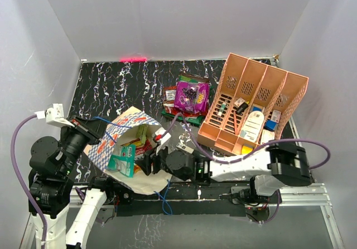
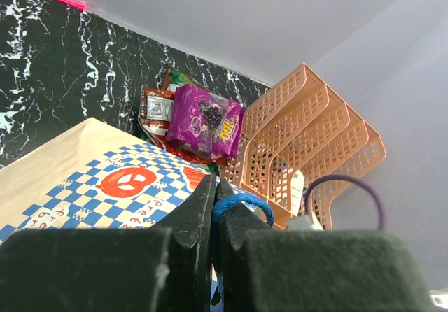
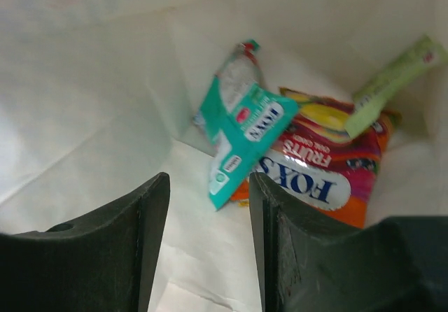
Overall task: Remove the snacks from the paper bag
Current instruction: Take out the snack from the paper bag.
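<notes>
The snacks (image 1: 124,162) are only partly out. In the right wrist view you can see at least three of them inside the paper bag (image 1: 120,127). A teal-green packet (image 3: 241,140) leans on an orange packet (image 3: 318,175) marked FOX'S. A thin light green packet (image 3: 392,81) sits in the upper right of that frame, across the top corner of the orange one. More may lie under them; that I cannot tell. The bag lies on its side in the lower left of the top view, with its mouth turned to the right.

The part already done is the small pile in the upper middle of the top view. There a purple packet (image 1: 191,95) lies on top of red and green ones on the tabletop (image 1: 122,81). The pile is just beside the salmon-pink organiser (image 1: 254,101) and only a small gap away from the bag.

Your right tool (image 3: 208,207) is at the mouth of the bag, its jaws apart with nothing between them. The teal-green packet is just ahead of the fingers and is not touched. Your left tool (image 2: 215,203) is closed. The blue string handle (image 2: 245,201) comes out from between its fingertips, so it seems to pinch the handle and steady the bag.

My judgement is that about half of the work is done. What is left is to grip each packet in the bag, probably the teal-green one first, and to carry it out to the pile.
</notes>
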Tool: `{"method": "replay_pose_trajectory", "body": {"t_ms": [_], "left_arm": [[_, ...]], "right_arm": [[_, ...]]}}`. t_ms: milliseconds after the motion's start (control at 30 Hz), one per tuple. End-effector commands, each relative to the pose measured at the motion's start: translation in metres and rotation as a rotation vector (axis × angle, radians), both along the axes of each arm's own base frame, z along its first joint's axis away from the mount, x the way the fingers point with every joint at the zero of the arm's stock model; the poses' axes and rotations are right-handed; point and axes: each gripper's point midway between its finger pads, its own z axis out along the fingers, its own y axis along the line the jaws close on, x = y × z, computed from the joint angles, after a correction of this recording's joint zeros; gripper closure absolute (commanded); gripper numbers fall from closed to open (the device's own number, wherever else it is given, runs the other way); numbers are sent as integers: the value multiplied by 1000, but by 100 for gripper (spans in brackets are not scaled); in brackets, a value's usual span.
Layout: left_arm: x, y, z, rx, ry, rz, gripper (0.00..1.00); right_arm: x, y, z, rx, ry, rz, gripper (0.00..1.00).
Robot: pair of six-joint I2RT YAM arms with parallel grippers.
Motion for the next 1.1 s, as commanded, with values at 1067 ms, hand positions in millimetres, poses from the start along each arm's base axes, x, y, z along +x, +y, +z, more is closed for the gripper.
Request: {"method": "replay_pose_trajectory", "body": {"t_ms": [1067], "left_arm": [[-22, -4, 8, 77, -78, -65, 100]], "right_arm": [[59, 78, -96, 30, 285, -602, 42]]}}
